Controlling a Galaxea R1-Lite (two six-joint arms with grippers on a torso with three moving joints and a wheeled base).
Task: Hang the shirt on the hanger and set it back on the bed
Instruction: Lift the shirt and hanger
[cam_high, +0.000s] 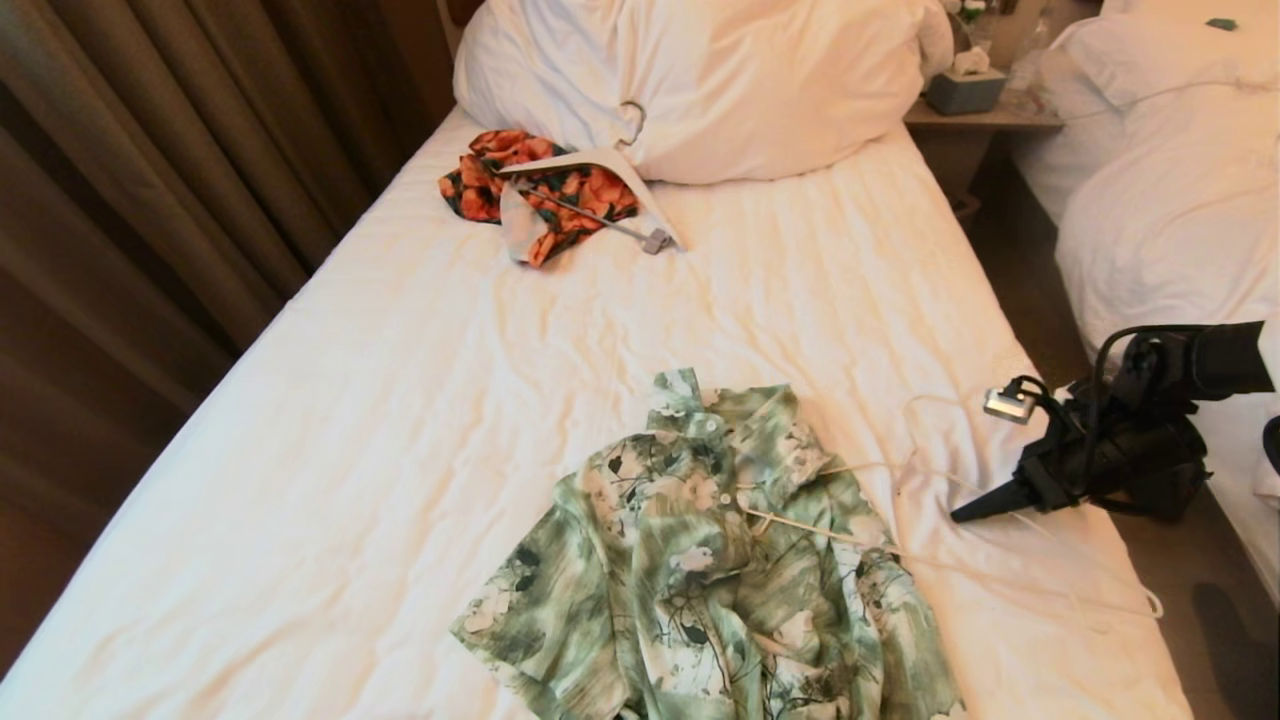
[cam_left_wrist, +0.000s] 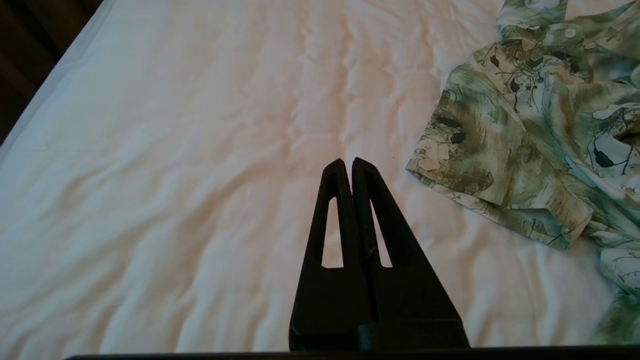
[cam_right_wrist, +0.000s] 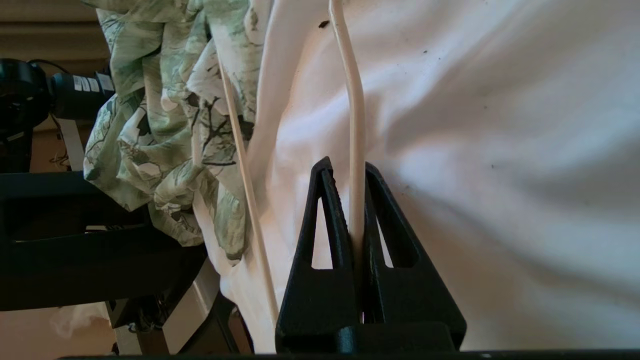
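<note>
Right gripper (cam_right_wrist: 350, 167) is clenched on one thin bar of the hanger (cam_right_wrist: 356, 125); the right wrist view shows the cream wire pinched between the two jaws, running straight out past the tips. In the head view this gripper (cam_high: 965, 514) sits low at the right edge of the bed (cam_high: 400, 420), its tip pointing left toward the shirt (cam_high: 690, 560).

Left gripper (cam_left_wrist: 347, 162) is closed on nothing and hangs over bare sheet, left of the shirt (cam_left_wrist: 525, 130). That arm does not show in the head view; it looks parked.

Shirt lies crumpled on the near part of the bed, collar toward the far end, hem toward the near edge. The hanger (cam_high: 810, 530) lies partly on the shirt's right side: one bar crosses the right shoulder area, the rest trails right over the sheet to the gripper. Its long axis runs roughly left to right, across the shirt's length.

Key relation: shirt lies to the left of the right gripper, with the held bar as the link between them. The right arm is the nearer one to the hanger; the left is nearer the shirt's left sleeve.

Judgement: hanger is grasped, shirt not yet threaded onto it. Whether the far end sits inside the collar cannot be told.
</note>
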